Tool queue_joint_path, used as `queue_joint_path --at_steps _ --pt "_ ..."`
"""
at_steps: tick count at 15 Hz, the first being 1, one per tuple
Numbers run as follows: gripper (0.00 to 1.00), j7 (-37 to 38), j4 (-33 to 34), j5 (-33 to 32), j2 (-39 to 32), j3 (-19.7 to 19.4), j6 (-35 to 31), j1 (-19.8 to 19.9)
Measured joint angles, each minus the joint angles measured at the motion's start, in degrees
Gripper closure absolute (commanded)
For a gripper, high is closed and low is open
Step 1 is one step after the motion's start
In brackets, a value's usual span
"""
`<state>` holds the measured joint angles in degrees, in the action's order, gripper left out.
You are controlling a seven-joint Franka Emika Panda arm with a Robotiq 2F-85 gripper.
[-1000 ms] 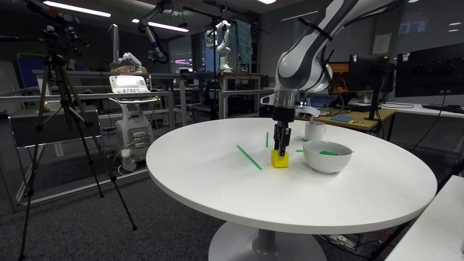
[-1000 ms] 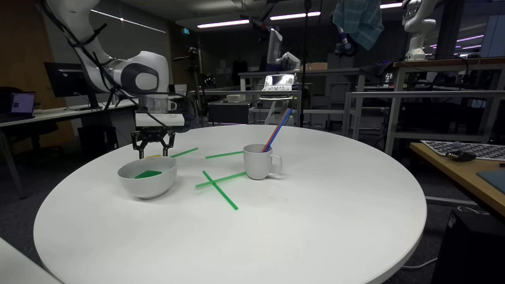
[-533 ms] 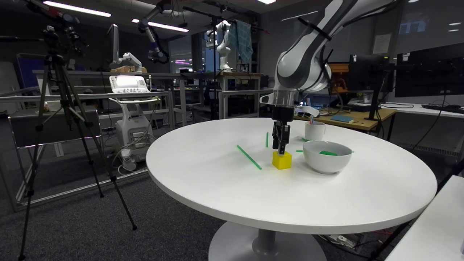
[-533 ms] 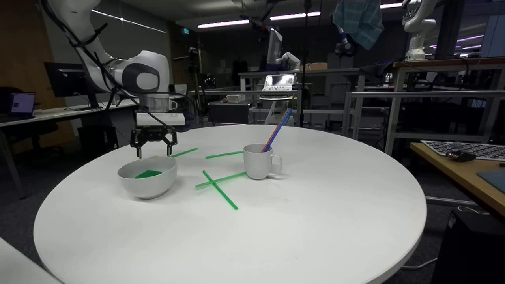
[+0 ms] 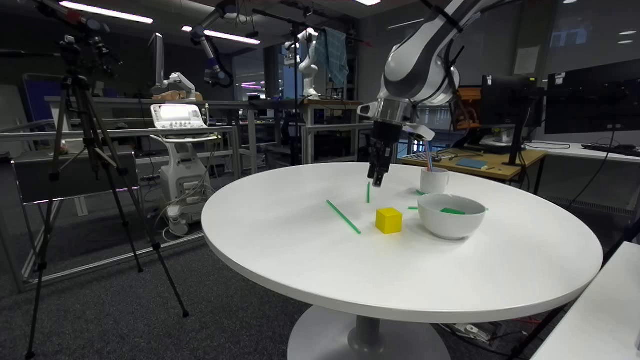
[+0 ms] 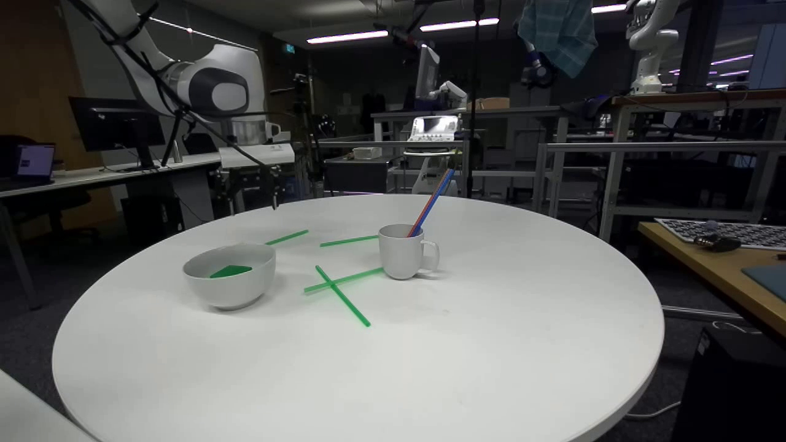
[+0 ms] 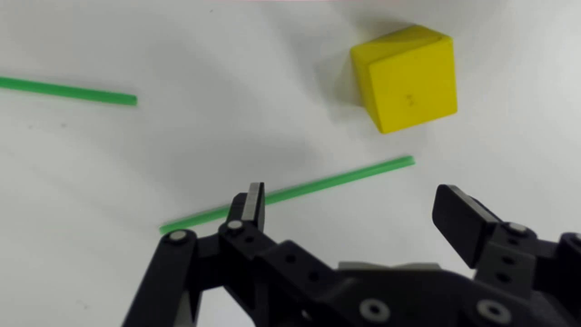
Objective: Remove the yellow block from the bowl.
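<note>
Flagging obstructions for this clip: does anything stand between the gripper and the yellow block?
Nothing visible blocks the way. The gripper hangs open above the table; in the wrist view a green stick shows between it and the yellow block, but that stick lies flat on the table.

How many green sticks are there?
4 in an exterior view: one stick crossing a second between the bowl and mug, a third and fourth farther back. More may be hidden.
</note>
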<state>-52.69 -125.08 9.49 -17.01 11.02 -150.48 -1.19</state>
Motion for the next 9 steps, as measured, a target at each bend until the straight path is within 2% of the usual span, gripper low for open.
queue_joint_path --at_steps 9 --pt "0.0 -0.2 -6.3 4.9 9.8 -0.3 -1.5 0.7"
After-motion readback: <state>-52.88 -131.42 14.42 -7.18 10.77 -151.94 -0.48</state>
